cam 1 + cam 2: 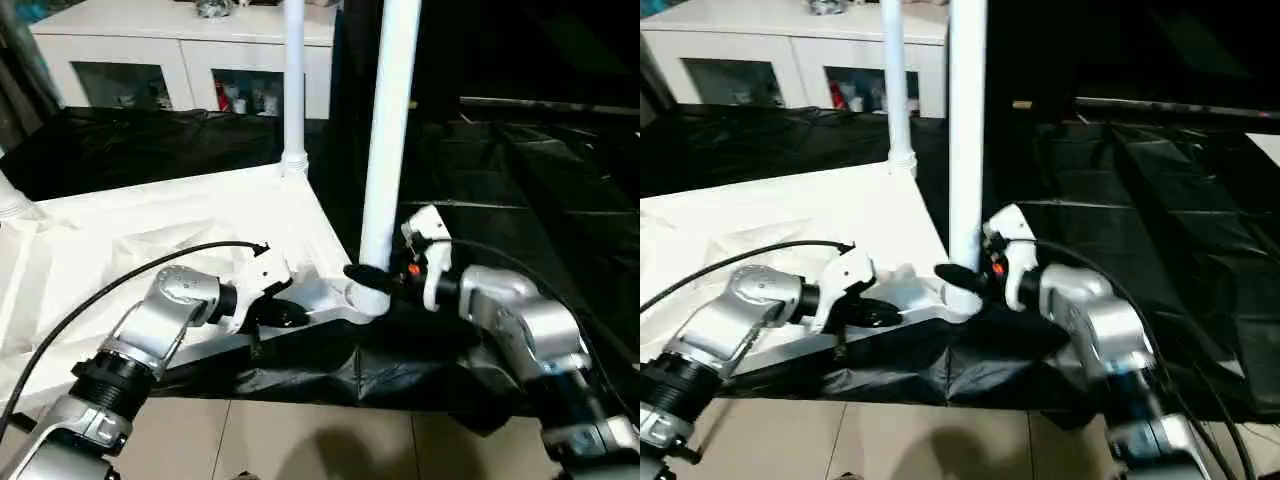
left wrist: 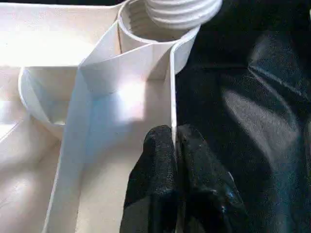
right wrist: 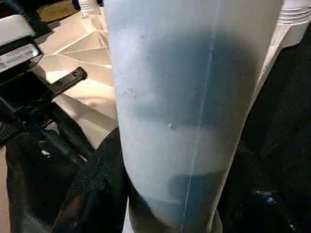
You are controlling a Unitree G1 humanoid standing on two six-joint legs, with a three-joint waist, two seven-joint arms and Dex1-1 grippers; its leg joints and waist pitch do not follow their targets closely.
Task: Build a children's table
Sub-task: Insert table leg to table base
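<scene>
My white rectangular plastic tabletop looks smooth, with a soft sheen on its ribbed underside. The long white plastic tube leg held over its near corner socket is smooth and faintly glossy, with a fine seam line. Under the tabletop lies a crinkled, shiny black plastic sheet. My silver forearms look like brushed metal; my black fingers are matt.
</scene>
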